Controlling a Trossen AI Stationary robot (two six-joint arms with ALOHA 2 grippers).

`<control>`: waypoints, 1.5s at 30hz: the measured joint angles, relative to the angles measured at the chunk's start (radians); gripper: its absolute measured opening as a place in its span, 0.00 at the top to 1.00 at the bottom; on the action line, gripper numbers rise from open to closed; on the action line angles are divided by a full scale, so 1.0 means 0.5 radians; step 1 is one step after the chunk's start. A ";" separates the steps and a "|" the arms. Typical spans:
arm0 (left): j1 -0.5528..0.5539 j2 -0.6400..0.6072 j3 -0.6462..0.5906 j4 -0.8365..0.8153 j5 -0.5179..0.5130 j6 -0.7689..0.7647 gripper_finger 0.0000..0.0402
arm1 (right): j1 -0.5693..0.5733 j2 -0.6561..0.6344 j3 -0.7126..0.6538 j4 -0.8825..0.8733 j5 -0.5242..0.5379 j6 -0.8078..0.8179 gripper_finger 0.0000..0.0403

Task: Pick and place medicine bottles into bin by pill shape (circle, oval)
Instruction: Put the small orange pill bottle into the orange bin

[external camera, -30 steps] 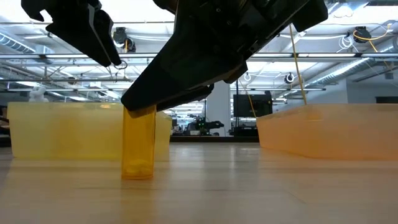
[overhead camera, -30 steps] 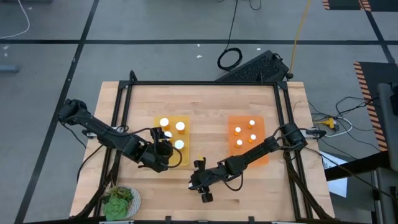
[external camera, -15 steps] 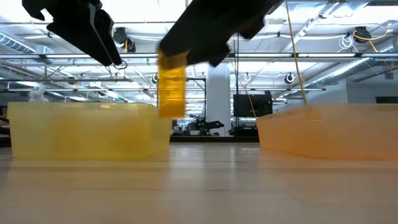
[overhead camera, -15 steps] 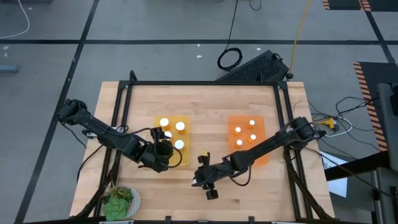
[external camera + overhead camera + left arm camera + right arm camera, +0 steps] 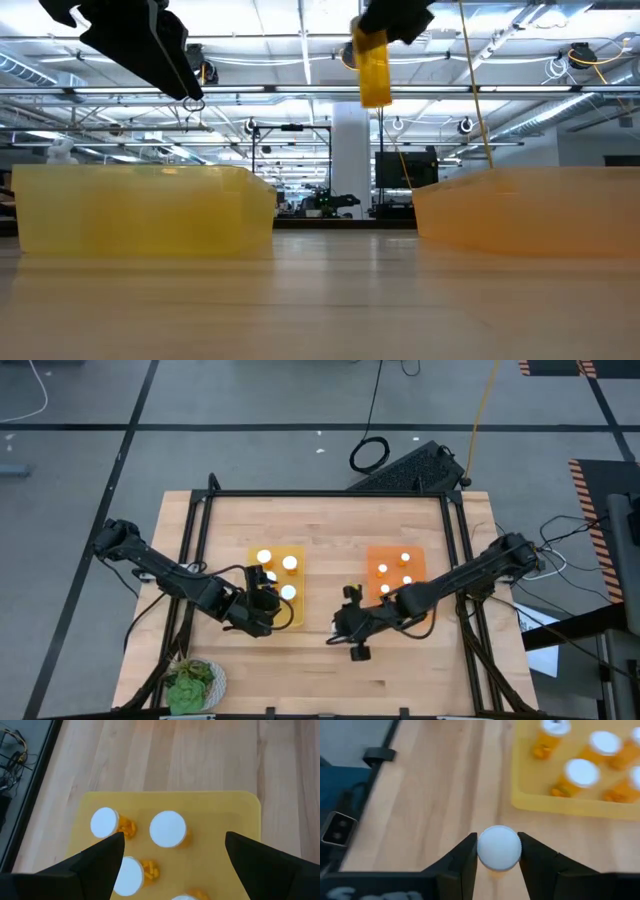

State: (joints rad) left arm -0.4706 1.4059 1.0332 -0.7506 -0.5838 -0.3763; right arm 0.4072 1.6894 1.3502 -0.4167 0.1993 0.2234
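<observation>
Yellow tray (image 5: 296, 552) and orange tray (image 5: 417, 554) hold capped bottles; right tool (image 5: 498, 851) clamps a bottle (image 5: 374, 67); left tool (image 5: 170, 851) gapes.

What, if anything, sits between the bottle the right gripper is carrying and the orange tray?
Nothing visible. The right gripper holds the bottle well above the table, short of the orange tray, with only bare wood between. Four bottles already stand in the tray's far half; the near half looks free.

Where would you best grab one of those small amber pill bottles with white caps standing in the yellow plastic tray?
By the round white cap, coming straight down from above. The bottles stand upright, close together inside the yellow tray, so their sides are crowded. The right gripper holds its bottle likewise.
</observation>
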 joint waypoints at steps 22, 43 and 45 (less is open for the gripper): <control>0.004 0.000 0.000 0.033 0.002 0.017 0.13 | 0.000 -1.104 -0.979 0.090 0.184 0.272 0.70; 0.026 0.000 0.000 0.043 0.005 0.013 0.13 | 0.000 -1.770 -1.590 -0.012 0.229 0.460 0.70; 0.024 0.000 0.000 0.043 0.005 0.011 0.13 | 0.000 -1.780 -1.602 -0.056 0.226 0.510 0.70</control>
State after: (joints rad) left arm -0.4587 1.4059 1.0332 -0.7288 -0.5816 -0.3710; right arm 0.4072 0.7993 0.5493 -0.4448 0.3124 0.4784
